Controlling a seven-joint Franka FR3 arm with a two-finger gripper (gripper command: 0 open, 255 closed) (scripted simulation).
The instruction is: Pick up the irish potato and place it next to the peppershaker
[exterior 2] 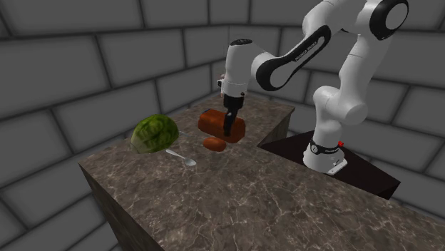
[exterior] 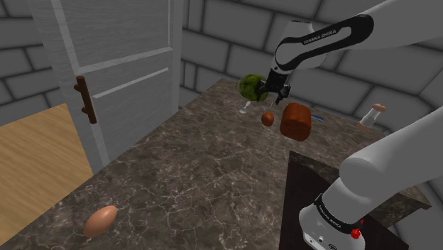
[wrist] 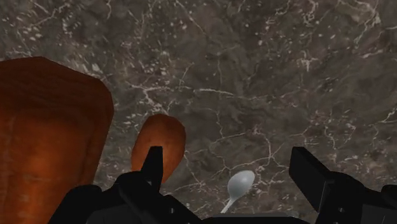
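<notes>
A small reddish-brown oval potato (exterior: pixel 268 118) (exterior 2: pixel 214 144) (wrist: pixel 159 143) lies on the dark marble counter (exterior: pixel 184 177), close beside a big brown loaf (exterior: pixel 296 121) (exterior 2: pixel 217 121) (wrist: pixel 48 140). My gripper (exterior: pixel 275 98) (exterior 2: pixel 228 130) (wrist: pixel 232 173) hangs open just above the counter. The potato sits in front of one finger (wrist: pixel 153 167), off the gap's middle and untouched. The pepper shaker (exterior: pixel 372 113), pale with a brown cap, stands at the counter's far right in the shoulder view, beyond the loaf.
A green lettuce head (exterior: pixel 248 87) (exterior 2: pixel 153 134) and a white spoon (exterior 2: pixel 182 157) (wrist: pixel 239 186) lie by the potato. A tan egg-shaped thing (exterior: pixel 100 221) rests at the counter's near left. A white door (exterior: pixel 121 64) stands left; my stand (exterior: pixel 334 213) sits lower right.
</notes>
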